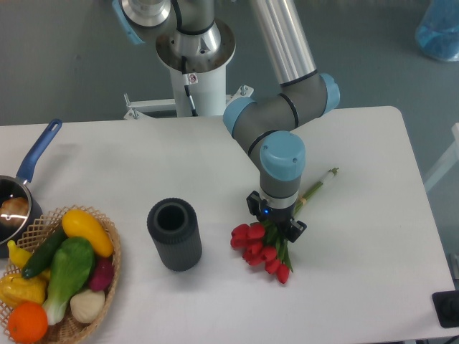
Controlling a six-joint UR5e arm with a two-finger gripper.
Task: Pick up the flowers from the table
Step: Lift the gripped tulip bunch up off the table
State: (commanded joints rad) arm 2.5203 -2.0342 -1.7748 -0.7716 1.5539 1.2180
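The flowers, a bunch of red tulip buds with green leaves and a pale green stem running up to the right, lie on the white table right of centre. My gripper points straight down over the leaves just behind the buds. Its black fingers show on either side of the stems, but I cannot tell whether they are open or shut on the stems. The buds stick out toward the camera from under the gripper.
A dark grey cylindrical cup stands upright left of the flowers. A wicker basket with colourful vegetables sits at the front left corner. A blue-handled pot is at the left edge. The robot base stands behind the table.
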